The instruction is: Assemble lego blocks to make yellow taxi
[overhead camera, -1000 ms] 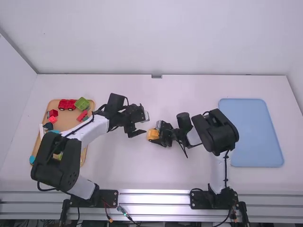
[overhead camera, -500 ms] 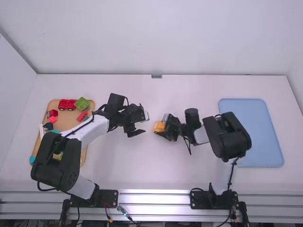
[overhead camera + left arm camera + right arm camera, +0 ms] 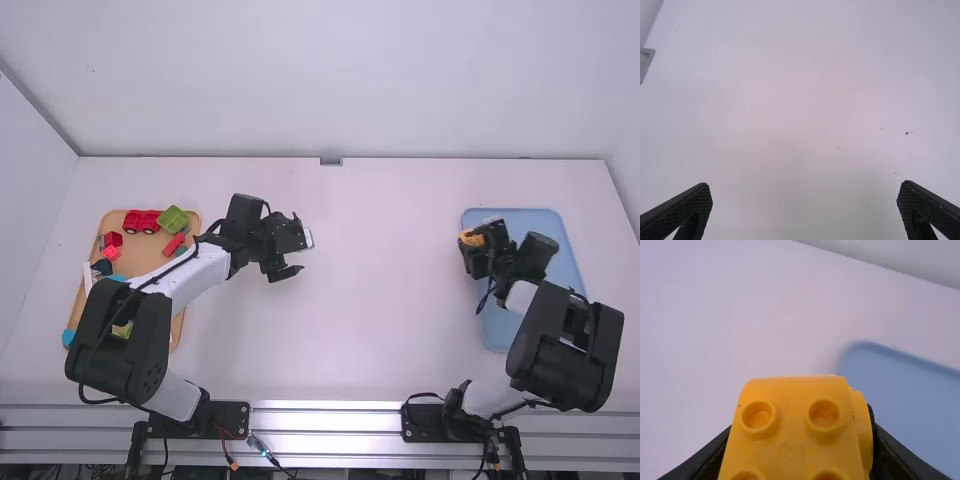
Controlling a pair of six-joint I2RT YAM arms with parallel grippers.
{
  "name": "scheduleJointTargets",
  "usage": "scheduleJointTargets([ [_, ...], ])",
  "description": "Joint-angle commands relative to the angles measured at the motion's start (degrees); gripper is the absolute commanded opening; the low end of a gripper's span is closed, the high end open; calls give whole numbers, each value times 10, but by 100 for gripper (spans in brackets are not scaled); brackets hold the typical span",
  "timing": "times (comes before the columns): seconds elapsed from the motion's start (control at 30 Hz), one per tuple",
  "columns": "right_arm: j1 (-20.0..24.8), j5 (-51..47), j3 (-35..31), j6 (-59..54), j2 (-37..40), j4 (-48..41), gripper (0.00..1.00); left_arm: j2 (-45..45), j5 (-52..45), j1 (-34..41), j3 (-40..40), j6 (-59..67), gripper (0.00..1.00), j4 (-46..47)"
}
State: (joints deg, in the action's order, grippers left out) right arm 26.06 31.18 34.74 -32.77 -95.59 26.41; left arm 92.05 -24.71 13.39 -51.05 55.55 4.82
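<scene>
Swinging from mid-table toward three o'clock, the right gripper (image 3: 474, 241) has brought a yellow block (image 3: 792, 450), clamped between its fingers, to the blue tray's (image 3: 555, 225) ten o'clock side; a set-down probably comes next. The right wrist view reveals round studs (image 3: 824, 413); the high view places the block. The left gripper (image 3: 805, 192), wide apart and empty, is at ten o'clock from mid-table.
</scene>
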Motion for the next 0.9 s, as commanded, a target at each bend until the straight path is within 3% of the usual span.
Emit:
scheduleJointTargets([
  [0.0, 47, -4, -6, 15, -20, 6, 48, -9, 3, -3, 0, 2, 99, -7],
  [0.13, 97, -4, 1, 16, -67, 25, 48, -9, 3, -3, 0, 4, 99, -17],
  [0.27, 119, -4, 25, 17, -120, 25, 48, -9, 4, -3, 0, 4, 99, -23],
  [0.33, 124, -6, 38, 31, -143, 24, 55, -9, 3, -3, 0, 4, 99, -23],
  [0.4, 127, -8, 50, 45, -151, 12, 89, -9, 3, -3, -1, 4, 99, -23],
  [0.43, 127, -8, 53, 45, -149, 2, 99, -9, 4, -3, -1, 4, 99, -24],
  [0.53, 123, -9, 69, 45, -134, -32, 99, -9, 8, -3, -1, -19, 99, -35],
  [0.67, 98, -40, 81, 55, -56, -109, 99, -9, 69, -2, -1, -133, 99, -83],
  [0.87, 16, -155, 87, 120, 102, -185, 99, -36, 92, -3, -1, -236, 99, -114],
])
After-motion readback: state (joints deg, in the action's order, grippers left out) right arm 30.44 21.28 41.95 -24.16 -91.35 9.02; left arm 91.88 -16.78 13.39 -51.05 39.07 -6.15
